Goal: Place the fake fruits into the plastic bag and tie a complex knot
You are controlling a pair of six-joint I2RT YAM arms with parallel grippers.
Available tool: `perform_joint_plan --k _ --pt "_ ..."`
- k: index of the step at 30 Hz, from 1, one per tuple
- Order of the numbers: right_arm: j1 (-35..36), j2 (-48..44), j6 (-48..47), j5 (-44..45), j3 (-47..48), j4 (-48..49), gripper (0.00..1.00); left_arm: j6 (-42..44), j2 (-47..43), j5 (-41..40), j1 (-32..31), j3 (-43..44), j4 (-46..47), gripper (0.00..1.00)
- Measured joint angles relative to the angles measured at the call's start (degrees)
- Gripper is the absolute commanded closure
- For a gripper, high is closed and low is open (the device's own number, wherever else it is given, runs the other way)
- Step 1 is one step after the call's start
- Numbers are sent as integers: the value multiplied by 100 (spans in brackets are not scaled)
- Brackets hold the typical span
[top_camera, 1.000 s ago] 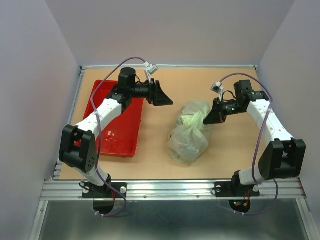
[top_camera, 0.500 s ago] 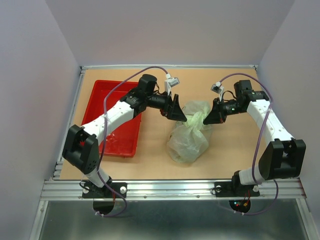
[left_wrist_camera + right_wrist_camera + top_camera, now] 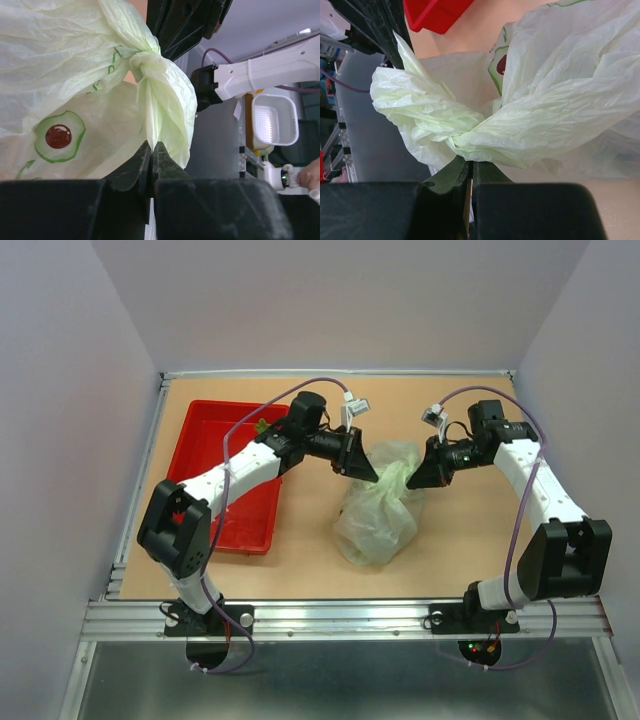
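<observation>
Knotted top of the plastic bag (image 3: 375,525) on the bench (image 3: 300,575), with the left claw (image 3: 368,474) and the right claw (image 3: 413,481) each pinched shut on a pale-green strip beside the knot (image 3: 462,137).

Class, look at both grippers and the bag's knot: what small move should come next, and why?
Probably draw the grippers apart to tighten the knot. The left gripper is shut on a strip leading from it, the right gripper on the bag right beside it, and the knot looks loose.
</observation>
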Motion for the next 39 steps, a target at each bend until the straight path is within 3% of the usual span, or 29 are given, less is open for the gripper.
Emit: perform_joint_plan --k 5,9,14,25,39 --pt "7 -164 -17 251 0 0 100 232 7 -186 319 4 -142 100" --pt "-22 -387 -199 509 22 -61 100 774 -7 -765 994 46 -769 100" --pt "-446 -435 -520 822 28 -96 100 1207 -151 -1272 1423 129 -1305 100" --pt "-2061 87 -1744 938 31 -570 100 1836 -328 -1759 1641 111 -1600 100" --pt "-2516 240 -2131 767 -273 -743 100 2184 -306 -1858 1635 -7 -1663 100"
